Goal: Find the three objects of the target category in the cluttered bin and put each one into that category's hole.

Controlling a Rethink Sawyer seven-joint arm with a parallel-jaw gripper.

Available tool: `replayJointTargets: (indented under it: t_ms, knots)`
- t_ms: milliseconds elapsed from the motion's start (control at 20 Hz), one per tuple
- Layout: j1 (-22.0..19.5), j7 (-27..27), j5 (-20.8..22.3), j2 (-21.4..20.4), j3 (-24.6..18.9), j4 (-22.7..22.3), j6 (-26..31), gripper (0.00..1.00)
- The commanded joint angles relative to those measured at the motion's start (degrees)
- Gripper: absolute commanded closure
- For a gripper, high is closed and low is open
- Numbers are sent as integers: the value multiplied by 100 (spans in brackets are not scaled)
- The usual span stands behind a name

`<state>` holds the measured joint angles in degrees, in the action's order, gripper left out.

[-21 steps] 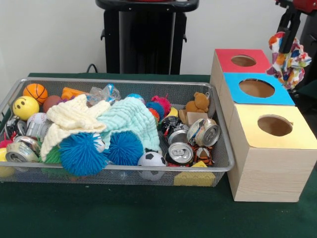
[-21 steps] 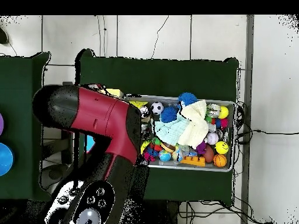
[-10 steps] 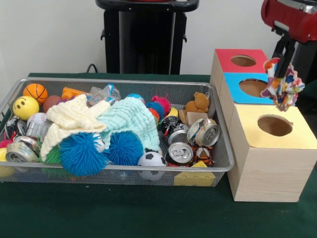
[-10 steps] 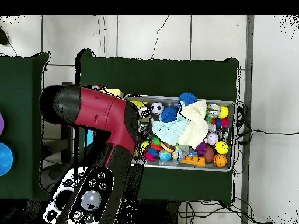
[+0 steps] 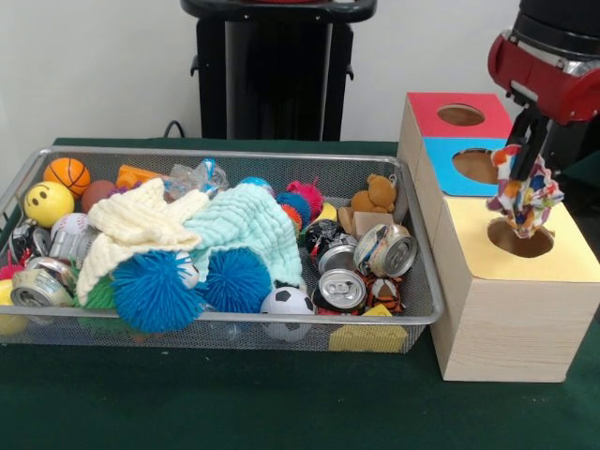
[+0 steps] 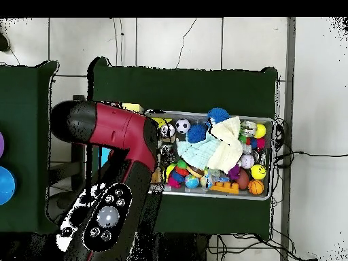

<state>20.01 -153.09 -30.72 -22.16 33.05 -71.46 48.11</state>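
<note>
From above we can see only bits of the three boxes: the red arm (image 6: 115,146) covers the rest. In the front view the tool (image 5: 523,155) shows only partly, its fingers buried in the multicoloured cloth (image 5: 521,195) it is clamped on. The cloth hangs directly over the round hole of the yellow-topped box (image 5: 520,272), its lowest folds apparently just at the hole's rim. Behind it stand a blue-topped box (image 5: 483,167) and a red-topped box (image 5: 457,114), one hole each. The wire bin (image 5: 220,333) sits beside them on the green table (image 5: 234,403). A cream cloth (image 5: 141,225) and a mint cloth (image 5: 246,228) cover its middle, hiding whatever lies beneath. We count two blue spiky balls (image 5: 155,289), several crushed cans (image 5: 342,289), one soccer ball (image 5: 286,305), one basketball (image 5: 67,174), one smiley ball (image 5: 48,202) and one teddy bear (image 5: 376,194).
</note>
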Motion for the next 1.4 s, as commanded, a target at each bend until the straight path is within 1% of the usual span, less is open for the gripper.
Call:
replayJointTargets:
  t_ms: [50, 150, 450, 650, 900, 1200, 1400]
  knots:
    - [-33, -743, 154, 318, -578, 146, -36, 100]
    - [-3, -801, 165, 377, -530, 231, 42, 100]
    - [122, -1139, 70, 616, -438, 424, -48, 100]
    - [154, -1211, 45, 704, -396, 512, -50, 100]
    - [112, -1100, 36, 762, -425, 553, -103, 100]
    - [37, -870, 178, 934, -384, 780, 96, 100]
    - [-104, -531, 327, 1045, -404, 956, 275, 100]
